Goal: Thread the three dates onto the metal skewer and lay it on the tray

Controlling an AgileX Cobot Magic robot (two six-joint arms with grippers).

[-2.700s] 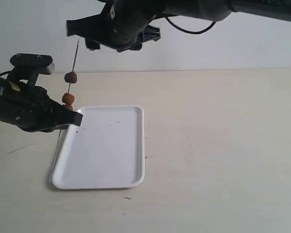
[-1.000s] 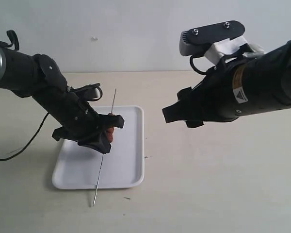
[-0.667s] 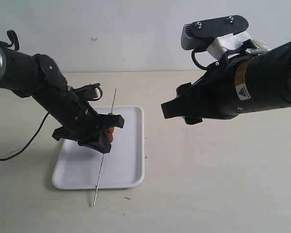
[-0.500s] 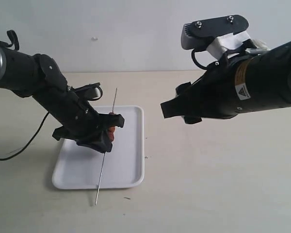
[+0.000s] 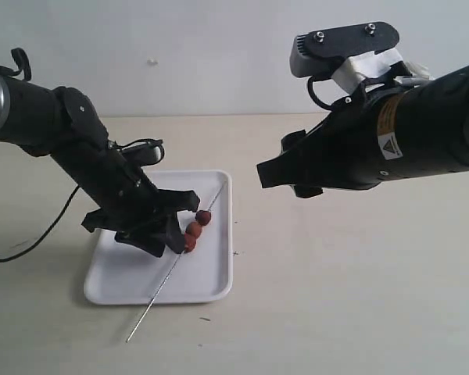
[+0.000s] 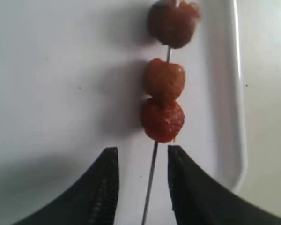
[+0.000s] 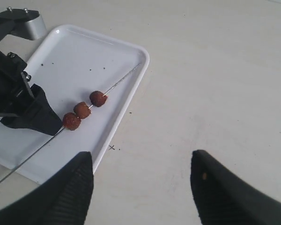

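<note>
The three dates [image 5: 194, 230] sit in a row on the metal skewer [image 5: 155, 295]. The skewer lies slanted across the white tray [image 5: 137, 275], its long bare end past the tray's near edge. My left gripper [image 5: 176, 226] hangs low over the tray, open. In the left wrist view the dates [image 6: 163, 79] lie just beyond its fingertips, and the skewer [image 6: 151, 176] runs between the two open fingers [image 6: 107, 173] without touching either. My right gripper [image 5: 285, 181] stands open in the air, right of the tray. From its wrist view I see the dates [image 7: 82, 110], the skewer [image 7: 122, 80] and the tray [image 7: 70, 49].
The tray rests on a pale table [image 5: 352, 289]. A small dark cross [image 7: 112, 147] is marked on the table beside the tray's right rim. The left arm's cable [image 5: 43, 230] trails over the table left of the tray.
My left gripper has opened and let go of the skewer. The skewer with the dates has dropped flat onto the tray and swung to a more slanted line. The right arm has moved sideways and slightly down.
</note>
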